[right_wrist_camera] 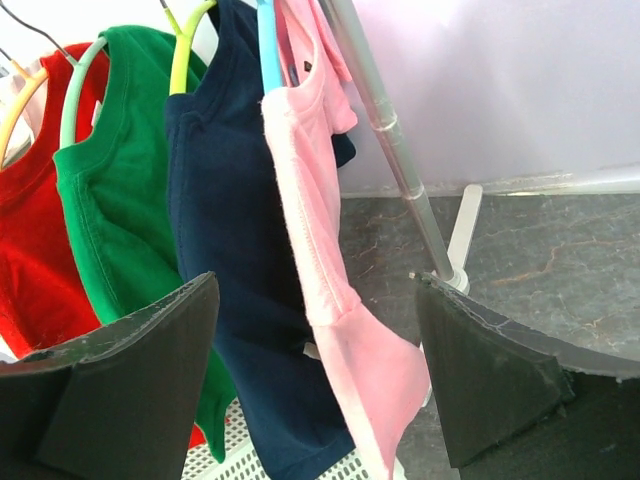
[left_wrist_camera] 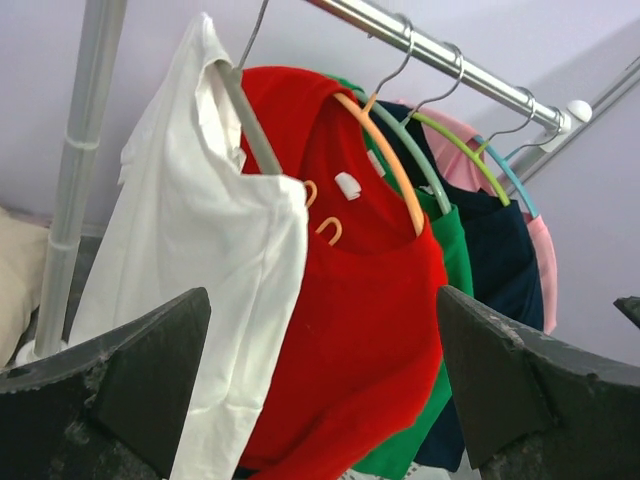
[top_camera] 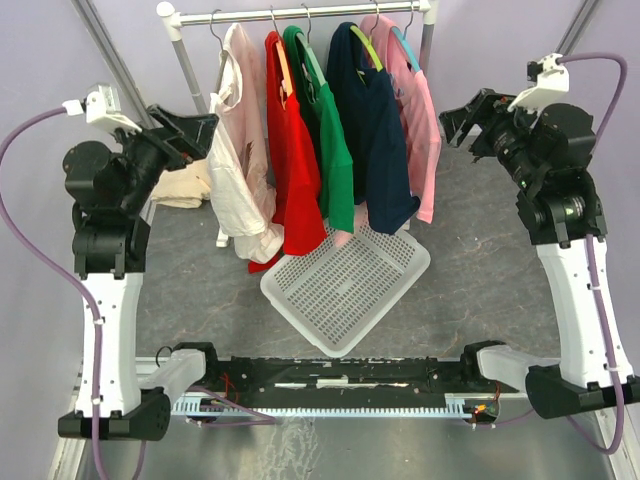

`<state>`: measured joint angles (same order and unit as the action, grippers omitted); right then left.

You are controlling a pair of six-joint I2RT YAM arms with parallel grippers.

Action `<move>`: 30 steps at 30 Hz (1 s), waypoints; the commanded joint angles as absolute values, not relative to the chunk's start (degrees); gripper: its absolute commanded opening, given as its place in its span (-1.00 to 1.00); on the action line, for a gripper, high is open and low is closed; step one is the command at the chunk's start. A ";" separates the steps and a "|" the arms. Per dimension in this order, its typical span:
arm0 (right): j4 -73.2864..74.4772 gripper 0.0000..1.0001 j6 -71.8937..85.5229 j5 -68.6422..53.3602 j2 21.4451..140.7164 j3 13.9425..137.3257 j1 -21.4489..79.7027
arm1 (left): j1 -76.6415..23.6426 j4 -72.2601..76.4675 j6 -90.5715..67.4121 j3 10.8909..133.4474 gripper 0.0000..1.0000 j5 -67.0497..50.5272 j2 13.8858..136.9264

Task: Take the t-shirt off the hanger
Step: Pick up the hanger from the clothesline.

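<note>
—White t-shirt [top_camera: 238, 170], red t-shirt [top_camera: 292, 160], green t-shirt [top_camera: 335, 170], navy t-shirt [top_camera: 375, 140], pink t-shirt [top_camera: 420, 130]: five on the rail [top_camera: 300, 14]. Any off yet?

—None I'd log. Every one sits on its hanger. A cream cloth [top_camera: 185, 185] lies on the desk [top_camera: 480, 270] by the rack's left post. It may be a garment, but it is too bunched to tell.

—So the whole job is left?

—My reading, yes: take hold, work a shoulder off, draw the shirt clear. The slotted basket [top_camera: 345, 285] waits under the row.

—Left fingers [left_wrist_camera: 130, 380]?

—Spread wide, holding nothing. In the wrist view the white t-shirt hangs ahead, over toward the left-hand finger. The red one fills the gap, and neither is touched. The grey hanger [left_wrist_camera: 250, 125] shows at the white collar.

—Right fingers [right_wrist_camera: 130, 370]?

—Wide too, and empty. Navy and pink hang in the gap ahead, apart from both fingers. Pink is the end shirt on that side.

—Which shirt is meant?

—Not settled from here. White is nearest the left, pink nearest the right.
</note>
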<state>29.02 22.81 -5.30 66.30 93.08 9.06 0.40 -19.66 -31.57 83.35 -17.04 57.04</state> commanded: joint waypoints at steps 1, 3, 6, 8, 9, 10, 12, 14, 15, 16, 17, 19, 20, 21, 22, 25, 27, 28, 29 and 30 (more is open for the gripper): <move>29.51 0.73 18.89 -4.39 67.73 98.43 10.91 | -2.09 -17.69 -28.13 90.01 1.00 -16.58 59.77; 29.57 0.73 17.94 -3.51 68.21 99.18 11.47 | -4.63 -17.75 -26.76 91.98 1.00 -14.71 61.23; 29.71 0.73 16.83 -2.13 68.62 99.66 12.14 | -10.19 -17.83 -24.01 94.54 1.00 -10.21 63.45; 29.70 0.73 16.23 -1.18 68.64 99.92 12.44 | -15.47 -19.24 -21.26 96.92 1.00 -5.71 65.49; 29.85 0.74 15.88 -0.74 68.75 100.12 12.60 | -18.18 -20.07 -19.67 98.68 1.00 -2.90 66.66; 29.96 0.73 15.50 -0.34 68.90 100.37 12.71 | -20.95 -20.71 -18.26 99.70 1.00 -0.24 67.54; 30.47 0.73 15.01 -0.05 69.46 101.38 13.02 | -24.84 -21.09 -16.28 100.36 1.00 3.53 68.71; 31.19 0.73 14.41 0.00 70.40 102.64 13.39 | -26.73 -20.91 -15.64 100.21 1.00 5.43 69.40; 31.46 0.73 14.23 0.00 70.94 103.10 13.63 | -27.68 -20.96 -15.38 100.27 1.00 6.04 69.74; 31.56 0.72 14.01 0.00 71.63 103.51 13.83 | -28.74 -21.00 -15.04 100.36 1.00 6.86 70.09; 31.51 0.72 13.79 0.00 72.08 103.73 14.14 | -30.25 -20.93 -14.70 100.44 1.00 7.69 70.54; 31.18 0.70 13.36 0.08 73.09 104.20 14.60 | -33.47 -20.92 -13.70 100.67 1.00 9.73 71.60; 30.93 0.70 13.22 0.21 73.64 104.46 14.81 | -35.50 -20.92 -12.91 100.90 1.00 11.33 72.22; 30.62 0.70 13.04 0.32 74.36 104.73 14.99 | -37.29 -20.92 -12.04 101.10 1.00 13.80 72.81; 30.56 0.70 12.87 0.39 75.15 105.34 15.09 | -39.11 -20.87 -11.35 101.24 1.00 15.60 73.39; 31.40 0.69 12.28 0.27 77.73 107.81 15.56 | -41.86 -20.06 -10.27 100.98 1.00 17.98 74.16; 31.26 0.67 11.89 0.41 78.80 108.74 16.05 | -42.48 -18.74 -9.74 99.72 0.98 18.12 73.59; 31.21 0.66 11.73 0.64 79.21 108.91 16.30 | -42.70 -17.66 -9.57 98.19 0.99 17.87 73.03; 31.25 0.64 11.52 0.74 79.61 109.13 16.46 | -42.76 -16.68 -9.44 97.04 0.99 17.36 72.39; 31.31 0.62 11.32 0.94 79.97 109.29 16.70 | -42.88 -15.51 -9.29 95.84 0.99 16.72 71.70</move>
<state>32.21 13.10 -0.01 79.59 106.10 15.77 -42.48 -20.69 -13.13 98.04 14.76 74.61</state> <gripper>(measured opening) 0.825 0.993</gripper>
